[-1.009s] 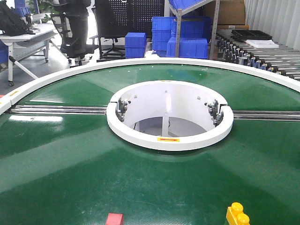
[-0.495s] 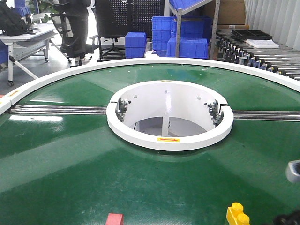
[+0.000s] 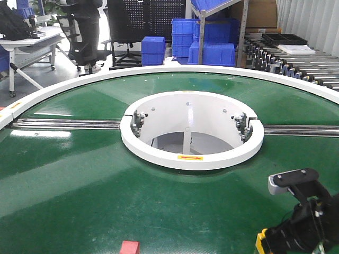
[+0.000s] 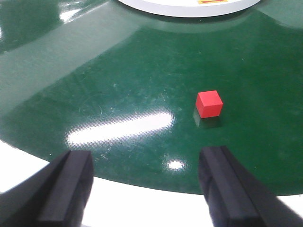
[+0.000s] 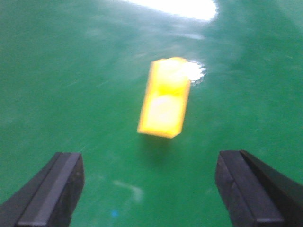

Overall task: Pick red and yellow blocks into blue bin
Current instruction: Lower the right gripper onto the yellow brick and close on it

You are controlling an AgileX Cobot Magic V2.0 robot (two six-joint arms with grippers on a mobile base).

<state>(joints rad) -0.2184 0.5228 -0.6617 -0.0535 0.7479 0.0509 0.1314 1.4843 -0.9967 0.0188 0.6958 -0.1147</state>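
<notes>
The red block (image 3: 129, 247) lies on the green turntable at the bottom edge of the front view. In the left wrist view it (image 4: 209, 103) sits ahead and to the right of my left gripper (image 4: 147, 189), which is open, empty and over the white table rim. The yellow brick (image 5: 164, 98) lies on the green surface ahead of my right gripper (image 5: 149, 189), which is open and apart from it. In the front view my right arm (image 3: 304, 219) covers the brick except for a sliver (image 3: 260, 241). The blue bin is out of view.
A white ring (image 3: 190, 153) surrounds the hole in the turntable's middle. A metal rail (image 3: 63, 124) crosses the table. Beyond the table stand stacked blue crates (image 3: 204, 39), a roller conveyor (image 3: 296, 58) at the right, and a desk with chairs at the left.
My right arm has come into the front view from the lower right and now covers most of the yellow brick. The red block has not moved.
</notes>
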